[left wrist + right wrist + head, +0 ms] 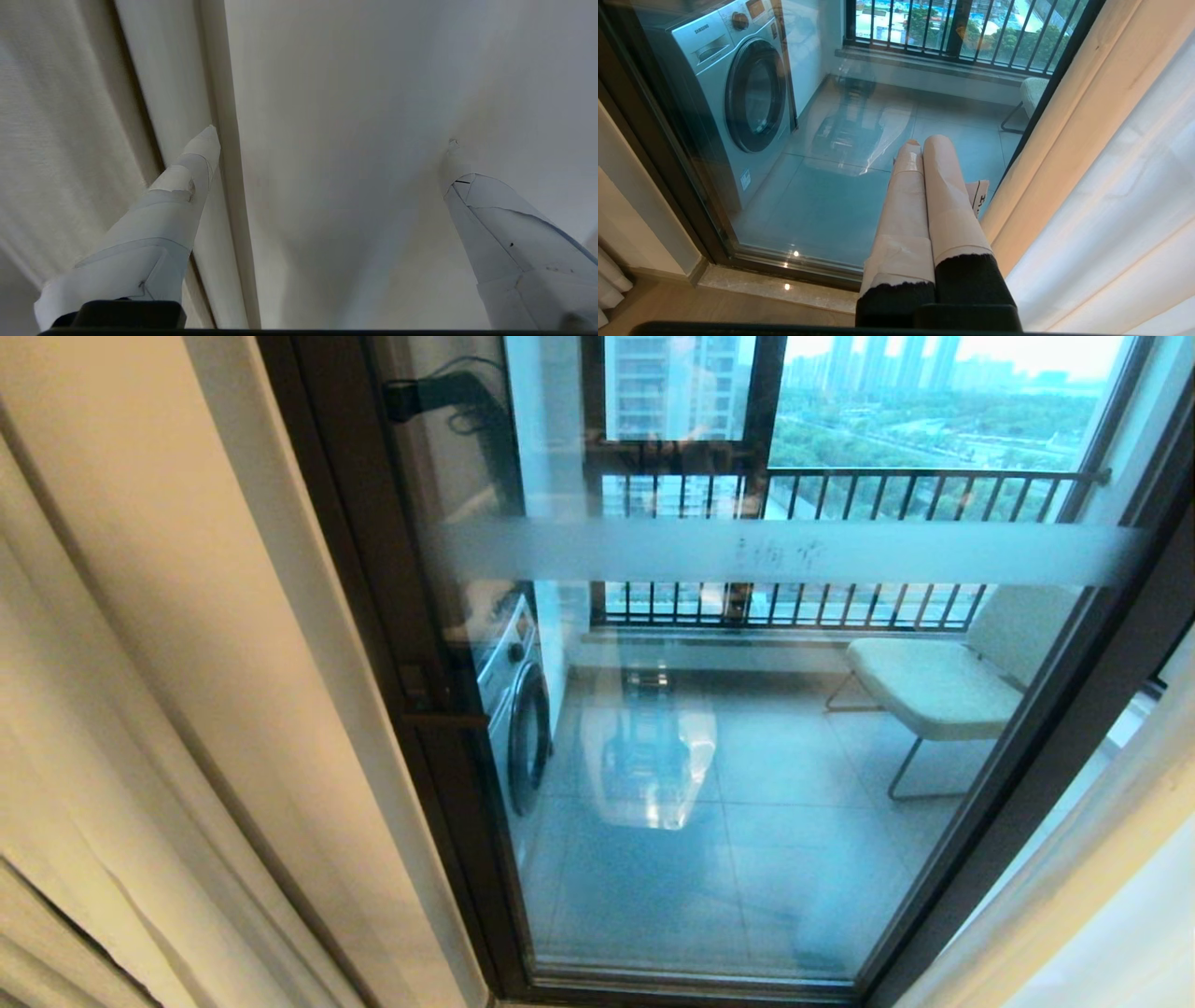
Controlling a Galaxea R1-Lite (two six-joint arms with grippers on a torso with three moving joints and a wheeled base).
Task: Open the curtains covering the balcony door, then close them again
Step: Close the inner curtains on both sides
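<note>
Curtains (140, 663) are drawn back to both sides; balcony door (747, 756) glass is fully exposed in the head view. Looks like the open half is done and the close half is next.

Left tool (327, 144): jaws spread wide, fingertips (205, 140) up against pale cream fabric, nothing pinched. One tip sits at a fold edge, the other seems to dimple the cloth, though contact is hard to confirm from this angle. Right tool (920, 144): fingers pressed together, empty, parked low and pointing at the glass near the right-hand curtain.

Risks:
- Closing on flat cloth rather than a pleat gives a thin grip, and the fabric slips out once the pull starts.
- Grabbing only the outer fold drags one pleat while the rest of the panel stays put.
- Pulling at an angle to the rail could bind the runners.

View differences: the head view shows the door, chair (934, 686) and washing machine (513, 709) but neither arm. Only the left wrist view shows the tool at the fabric. The right wrist view shows the sill and the thin white sheer (1134, 210) beside the right panel.
</note>
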